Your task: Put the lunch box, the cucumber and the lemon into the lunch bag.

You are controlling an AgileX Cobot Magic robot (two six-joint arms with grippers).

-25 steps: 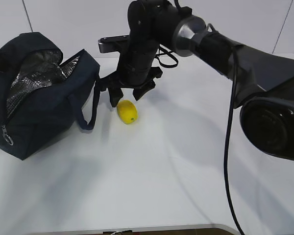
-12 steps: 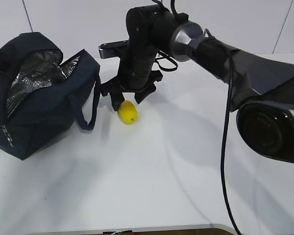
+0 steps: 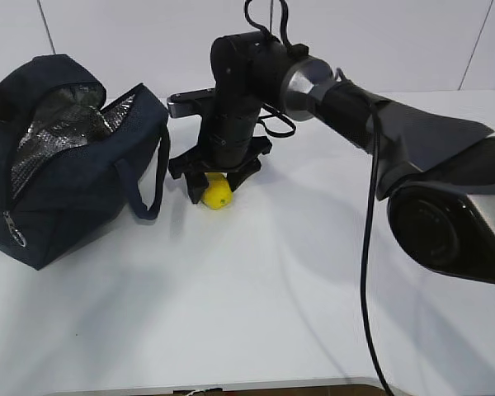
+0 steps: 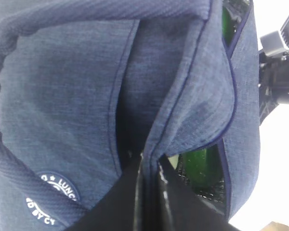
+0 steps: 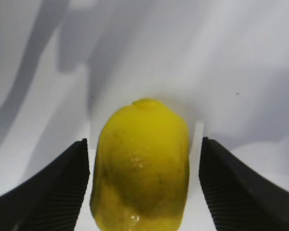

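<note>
The yellow lemon [image 3: 217,195] lies on the white table just right of the navy lunch bag [image 3: 66,177]. My right gripper [image 3: 216,183] is open and lowered over it. In the right wrist view the lemon [image 5: 142,168] sits between the two black fingers [image 5: 53,192], with a thin gap on each side. My left gripper [image 4: 149,161] is shut on a fold of the lunch bag's [image 4: 72,86] rim. The dark green cucumber [image 4: 200,166] shows inside the bag. The lunch box is hidden.
The bag's mouth gapes open and shows its silver lining [image 3: 62,124]. One loop handle [image 3: 148,186] hangs toward the lemon. The white table [image 3: 256,297] stretches to the front and right. The right arm reaches in from the right.
My right gripper has come down over the lemon, so the lemon now lies between its fingers. The bag has not moved.
</note>
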